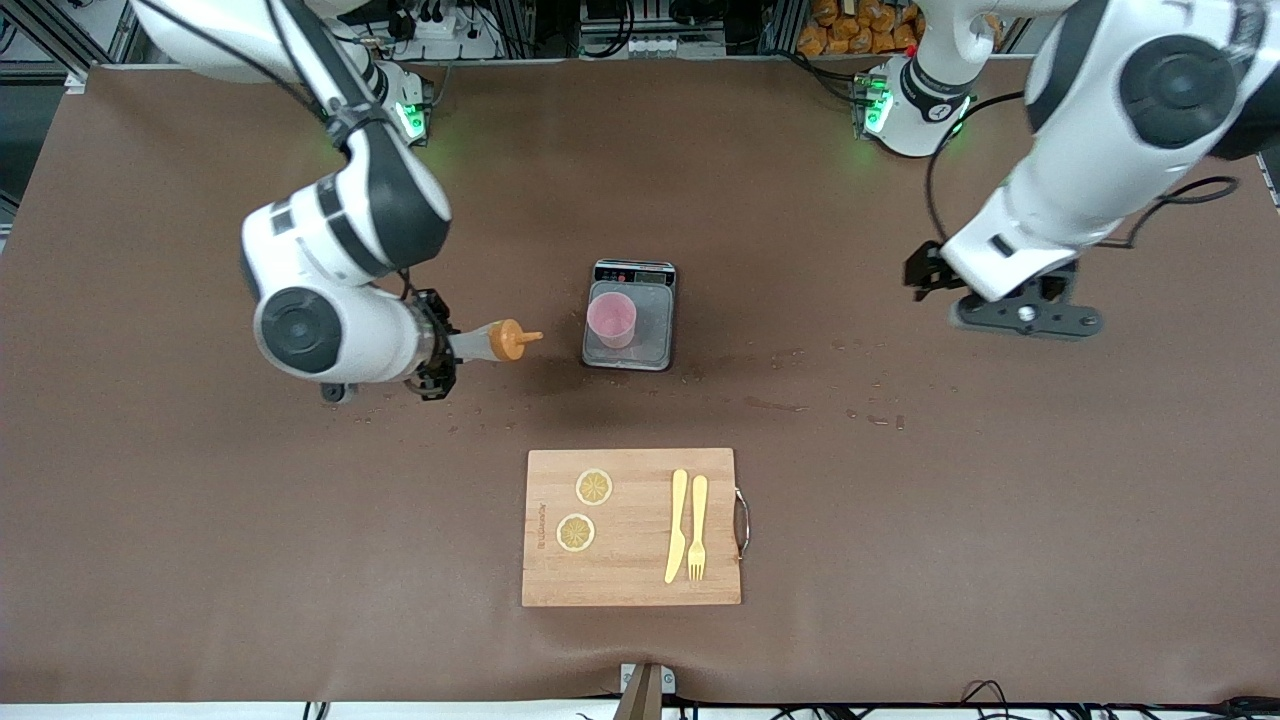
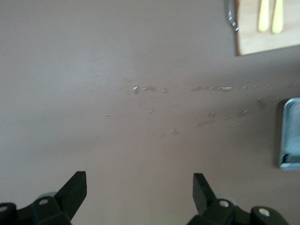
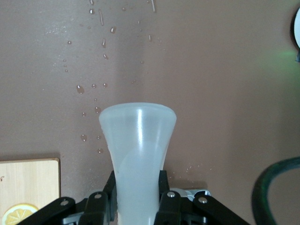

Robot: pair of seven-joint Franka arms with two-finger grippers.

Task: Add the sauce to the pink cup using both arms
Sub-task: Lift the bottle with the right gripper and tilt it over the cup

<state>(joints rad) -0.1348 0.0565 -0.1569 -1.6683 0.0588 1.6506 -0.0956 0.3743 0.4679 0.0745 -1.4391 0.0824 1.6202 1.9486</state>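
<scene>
No legible text anywhere; only a faint, unreadable mark on the wooden cutting board (image 1: pixel 630 527).

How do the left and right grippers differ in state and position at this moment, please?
The right gripper is shut on the sauce bottle, which lies sideways with its nozzle toward the pink cup; the left gripper is open and holds nothing. The right gripper is beside the scale; the left gripper is in motion over bare table, toward the left arm's end. Both have black fingers.

Brown table cloth (image 1: pixel 200 550) w/ shelving (image 1: pixel 640 25) above
</scene>
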